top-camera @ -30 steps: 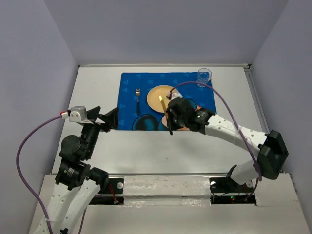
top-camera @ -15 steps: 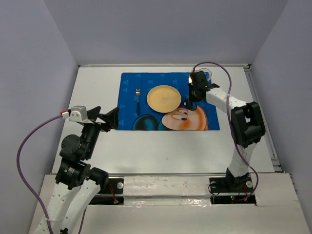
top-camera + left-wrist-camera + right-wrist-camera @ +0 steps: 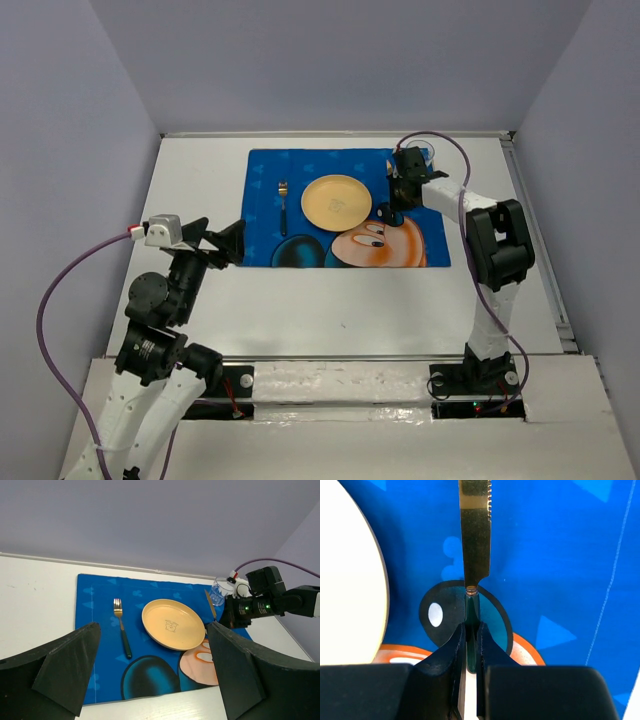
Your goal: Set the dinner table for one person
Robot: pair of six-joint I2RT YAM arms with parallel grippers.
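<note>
The white dinner table carries a blue cartoon placemat. On the mat lie a yellow plate and, left of it, a gold fork with a dark handle. My right gripper is just right of the plate, shut on the dark green handle of a gold-bladed knife. The blade points away, low over the mat; I cannot tell if it touches. In the right wrist view the gripper has the plate's rim at its left. My left gripper is open and empty at the mat's left edge.
A clear glass stands at the mat's far right corner, close behind the right gripper; it also shows in the left wrist view. Lavender walls close in the table on three sides. The right arm's purple cable loops above the glass.
My right gripper carried the knife from above the mat's near middle to the far right, beside the plate. The left arm has not moved.
</note>
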